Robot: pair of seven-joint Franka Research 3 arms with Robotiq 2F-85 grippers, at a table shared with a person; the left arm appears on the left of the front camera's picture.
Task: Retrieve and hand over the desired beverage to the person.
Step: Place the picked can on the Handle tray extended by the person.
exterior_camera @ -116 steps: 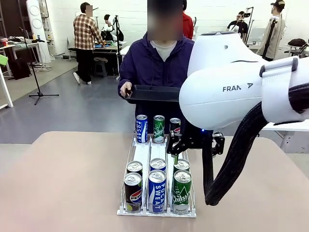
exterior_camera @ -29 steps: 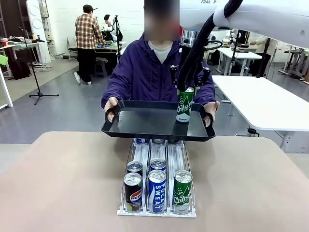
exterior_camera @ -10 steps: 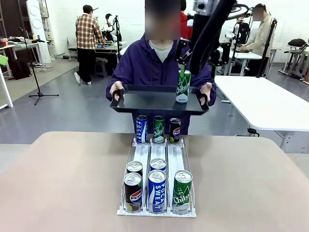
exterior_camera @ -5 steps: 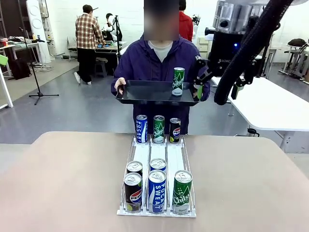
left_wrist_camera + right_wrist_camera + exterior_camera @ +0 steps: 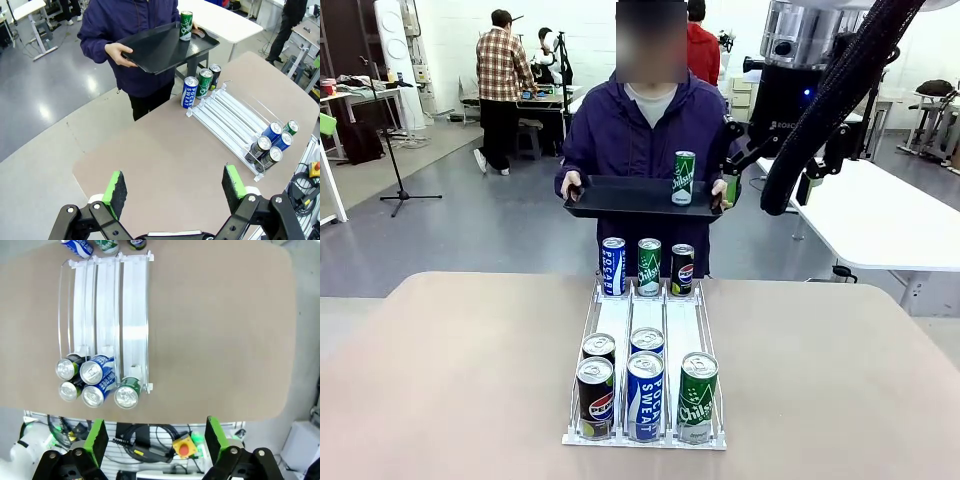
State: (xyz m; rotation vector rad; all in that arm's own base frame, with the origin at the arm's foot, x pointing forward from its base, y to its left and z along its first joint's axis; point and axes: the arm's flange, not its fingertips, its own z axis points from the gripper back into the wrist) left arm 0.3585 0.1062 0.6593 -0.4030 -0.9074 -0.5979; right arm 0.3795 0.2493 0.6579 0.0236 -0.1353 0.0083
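Front view: cylindrical can [image 5: 684, 178] on flat tray [image 5: 620, 197].

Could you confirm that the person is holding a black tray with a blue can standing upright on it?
Not quite: the can on the tray is green, not blue, as the front view shows. Otherwise right: the person holds the black tray and the can stands upright on it.
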